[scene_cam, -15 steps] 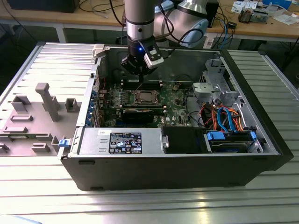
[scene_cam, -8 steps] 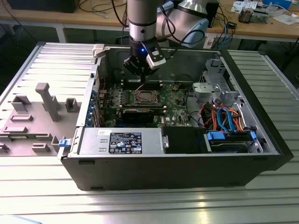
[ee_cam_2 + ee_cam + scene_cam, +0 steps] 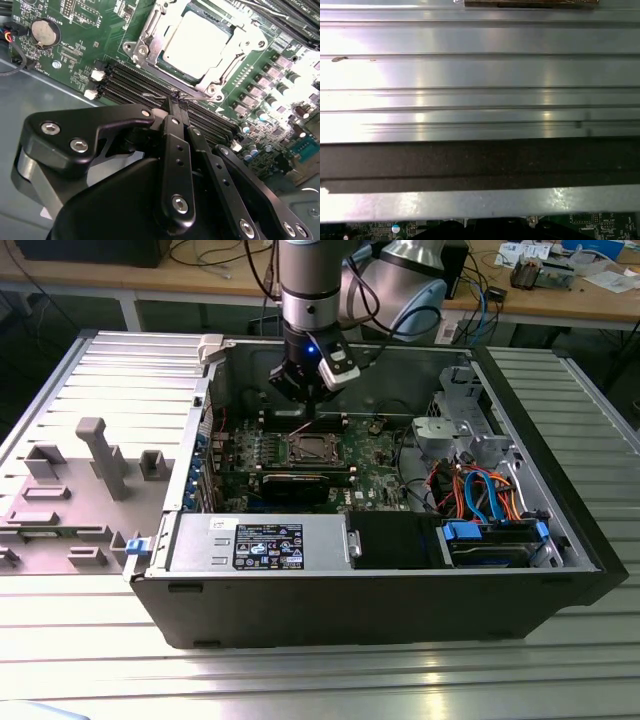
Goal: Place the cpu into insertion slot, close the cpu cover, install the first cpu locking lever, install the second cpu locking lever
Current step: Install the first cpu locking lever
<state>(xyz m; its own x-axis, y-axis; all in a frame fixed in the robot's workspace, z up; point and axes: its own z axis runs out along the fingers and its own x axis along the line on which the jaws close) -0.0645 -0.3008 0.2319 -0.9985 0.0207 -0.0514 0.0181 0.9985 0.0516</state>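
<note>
The cpu [image 3: 196, 41], a pale grey square, lies in the insertion slot [image 3: 312, 448] on the green motherboard inside the open computer case. The silver cpu cover [image 3: 148, 37] lies flat around it, and its window frames the chip. A thin wire locking lever [image 3: 152, 94] slants up from the socket's corner over the memory slots. My gripper [image 3: 176, 102] is shut, with its black fingertips [image 3: 172, 116] right at that lever; I cannot tell whether they pinch it. In the exterior view the gripper [image 3: 304, 403] hangs just behind the socket.
Long black memory slots [image 3: 131, 82] lie between gripper and socket. A coin battery [image 3: 45, 32] sits to one side. A black expansion card [image 3: 296, 483], power supply [image 3: 262, 542], drive cage [image 3: 492, 540] and cables [image 3: 478, 488] crowd the case. Grey fixtures [image 3: 100, 455] stand outside it.
</note>
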